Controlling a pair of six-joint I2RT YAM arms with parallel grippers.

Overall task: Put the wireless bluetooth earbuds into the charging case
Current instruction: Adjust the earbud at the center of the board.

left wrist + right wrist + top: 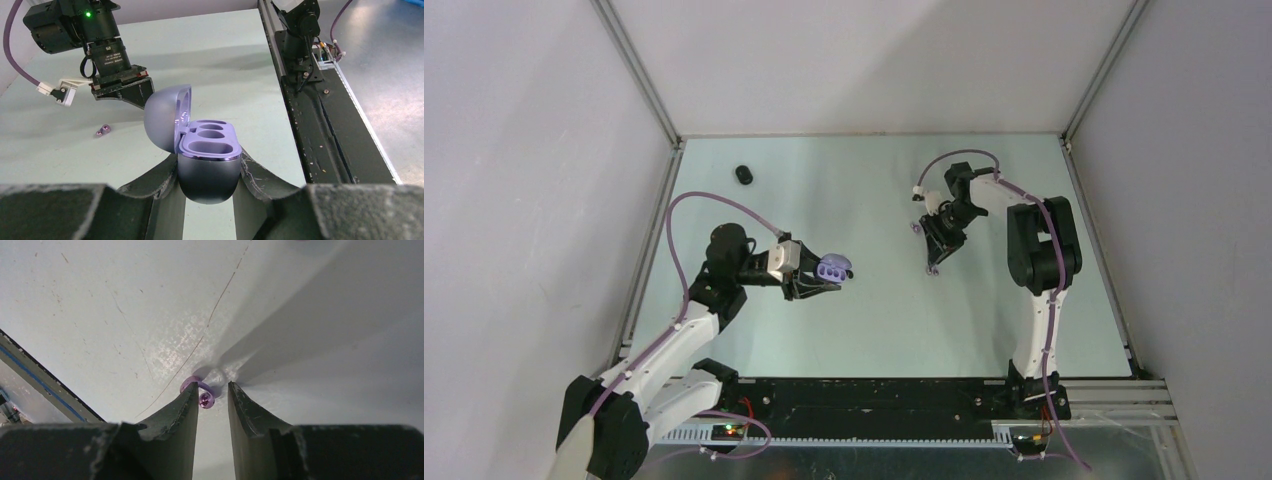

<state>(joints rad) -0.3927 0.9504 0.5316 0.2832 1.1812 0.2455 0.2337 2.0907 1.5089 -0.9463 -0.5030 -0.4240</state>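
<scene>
My left gripper is shut on the pale purple charging case and holds it above the table. In the left wrist view the case sits between both fingers with its lid open and its sockets empty. My right gripper points down at the table, jaws slightly apart. In the right wrist view a pale purple earbud lies between the fingertips of that gripper, against the left finger. A second purple earbud lies on the table beside it and also shows in the left wrist view.
A small glossy black object lies at the far left of the table. Metal frame rails border the table's sides. The black base rail runs along the near edge.
</scene>
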